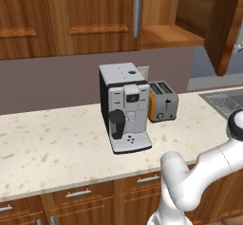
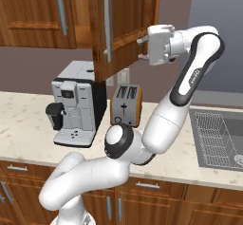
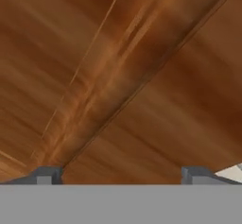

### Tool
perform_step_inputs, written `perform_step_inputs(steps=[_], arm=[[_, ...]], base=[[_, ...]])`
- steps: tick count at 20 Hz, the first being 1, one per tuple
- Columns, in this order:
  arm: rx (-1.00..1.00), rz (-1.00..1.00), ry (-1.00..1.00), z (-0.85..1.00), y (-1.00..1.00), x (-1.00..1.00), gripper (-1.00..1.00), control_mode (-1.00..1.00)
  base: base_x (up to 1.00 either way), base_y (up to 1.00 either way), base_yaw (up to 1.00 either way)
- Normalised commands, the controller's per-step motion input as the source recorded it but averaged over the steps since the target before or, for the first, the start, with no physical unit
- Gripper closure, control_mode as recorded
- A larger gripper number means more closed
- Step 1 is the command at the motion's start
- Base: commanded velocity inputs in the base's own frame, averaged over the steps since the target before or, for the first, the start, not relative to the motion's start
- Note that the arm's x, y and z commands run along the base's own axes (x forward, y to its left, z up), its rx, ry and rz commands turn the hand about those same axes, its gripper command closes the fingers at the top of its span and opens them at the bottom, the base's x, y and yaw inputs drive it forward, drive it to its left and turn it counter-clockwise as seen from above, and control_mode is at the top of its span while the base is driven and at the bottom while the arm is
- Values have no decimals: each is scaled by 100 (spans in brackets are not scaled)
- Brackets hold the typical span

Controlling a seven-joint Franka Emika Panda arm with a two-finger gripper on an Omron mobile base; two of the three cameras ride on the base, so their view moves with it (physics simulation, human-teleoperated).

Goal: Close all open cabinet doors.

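An open cabinet door (image 2: 124,24) swings out from the upper cabinets, its long silver bar handle (image 2: 107,20) facing the camera. From the left base view this same open door (image 1: 227,27) hangs at the upper right, beside the exposed cabinet shelf (image 1: 170,35). My gripper (image 2: 141,49) is raised against the door's lower right part, open, with its fingertips (image 2: 140,41) at the wood and nothing between them. In the hand view the door's wood (image 3: 123,76) is very close ahead of the gripper (image 3: 121,175). A shut cabinet door (image 2: 38,13) is at the left.
A grey coffee machine (image 1: 124,106) and an orange-sided toaster (image 1: 163,100) stand on the speckled counter (image 1: 52,143) under the cabinets. A sink (image 2: 219,136) with a wire rack lies to the right. Drawer fronts (image 1: 78,193) run below the counter edge.
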Motion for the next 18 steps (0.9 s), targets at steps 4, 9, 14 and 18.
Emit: perform_step_inputs(steps=[4, 9, 14, 18], arm=[[0, -32, -1, 0, 47, 0, -100, -100], [0, -54, 0, -1, 38, 1, -100, -100], [0, -55, 0, 0, 41, 22, -100, -100], [0, -45, 0, -3, 44, 38, -100, -100]], base=[[0, 0, 0], [0, 0, 0], [0, 0, 0], [0, 0, 0]])
